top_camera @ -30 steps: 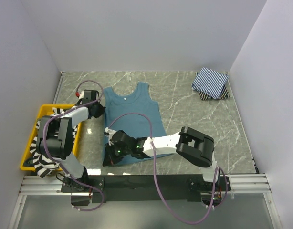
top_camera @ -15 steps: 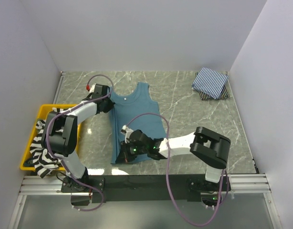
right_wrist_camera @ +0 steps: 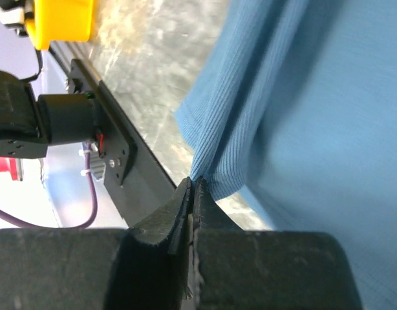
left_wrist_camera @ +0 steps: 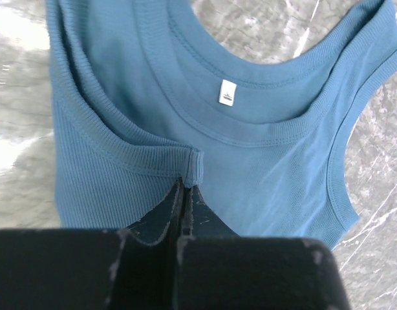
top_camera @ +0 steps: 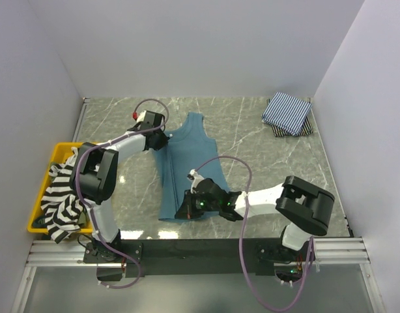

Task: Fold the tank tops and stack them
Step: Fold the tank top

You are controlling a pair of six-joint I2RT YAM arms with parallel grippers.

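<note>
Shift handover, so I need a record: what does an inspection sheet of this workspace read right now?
Surface: grey marbled tabletop, glare patches near the front.
Job's things: teal-blue ribbed cloth tank top mid-table; black-and-white striped cloth top hanging over yellow plastic bin, left; navy-white pinstriped folded top atop a darker folded cloth, far right.
Clutter: nothing seen.
Grippers: left pincer shut on the teal top's side edge at the underarm; right pincer shut on its hem corner.
Cables: purple cables loop above both arms.
Surroundings: white walls on three sides; black rail at near edge.
</note>
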